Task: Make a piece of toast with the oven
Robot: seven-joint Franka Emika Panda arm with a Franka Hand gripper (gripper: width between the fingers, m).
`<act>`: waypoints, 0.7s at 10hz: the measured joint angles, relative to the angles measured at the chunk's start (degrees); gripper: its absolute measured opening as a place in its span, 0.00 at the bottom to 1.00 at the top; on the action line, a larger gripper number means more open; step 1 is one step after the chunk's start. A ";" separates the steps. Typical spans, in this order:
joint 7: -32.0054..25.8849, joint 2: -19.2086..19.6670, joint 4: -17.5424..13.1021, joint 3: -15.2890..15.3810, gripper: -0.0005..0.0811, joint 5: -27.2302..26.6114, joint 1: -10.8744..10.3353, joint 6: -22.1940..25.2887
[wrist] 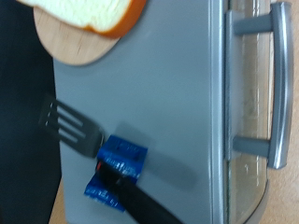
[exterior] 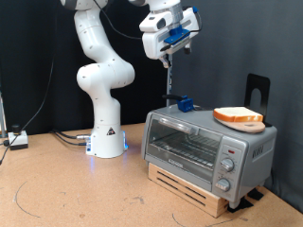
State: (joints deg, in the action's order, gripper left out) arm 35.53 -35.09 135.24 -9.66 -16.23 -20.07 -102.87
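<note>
Hand: hand (exterior: 168, 49) hangs high in the exterior view, well above the oven and toward that view's left of the plate; its fingers are open and hold nothing.
Spatula: slotted spatula lies on the oven top. In the wrist view the spatula (wrist: 73, 126) shows a dark slotted head over the grey oven top, with a blue wrap (wrist: 120, 166) around the handle nearer the camera.
Toast: piece of toast (exterior: 238, 116) lies flat on a plate, pale face up with a golden-brown crust; in the wrist view the piece of toast (wrist: 89, 11) is cut off by the frame edge.
Plate: round wooden plate (exterior: 248, 124) sits on the oven roof, toward the exterior view's right; in the wrist view the plate (wrist: 70, 45) is apart from the spatula head.
Oven: oven (exterior: 208, 144) is silver-grey with its glass door shut, a wire rack visible behind the glass and round knobs on the panel at the exterior view's right. Its door handle (wrist: 278, 84) shows in the wrist view.
Base: wooden slatted base (exterior: 189, 184) carries the oven.
Surface: brown surface (exterior: 76, 194) carries the base and the white arm's pedestal.
</note>
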 joint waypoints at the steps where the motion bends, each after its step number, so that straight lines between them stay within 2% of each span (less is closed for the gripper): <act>1: -0.14 -0.27 1.64 0.02 1.00 0.47 0.19 -1.96; 3: 1.77 -0.53 4.73 1.08 1.00 2.58 1.66 -4.65; 4: 1.44 -0.54 4.70 1.03 1.00 2.24 1.60 -4.63; 5: -1.45 -0.52 4.56 -0.13 1.00 -1.15 0.92 -2.87; 7: -7.32 -0.24 4.89 -3.72 1.00 -7.03 -0.06 -2.86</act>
State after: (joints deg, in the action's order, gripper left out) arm 28.20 -35.33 140.13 -13.38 -23.26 -20.12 -105.73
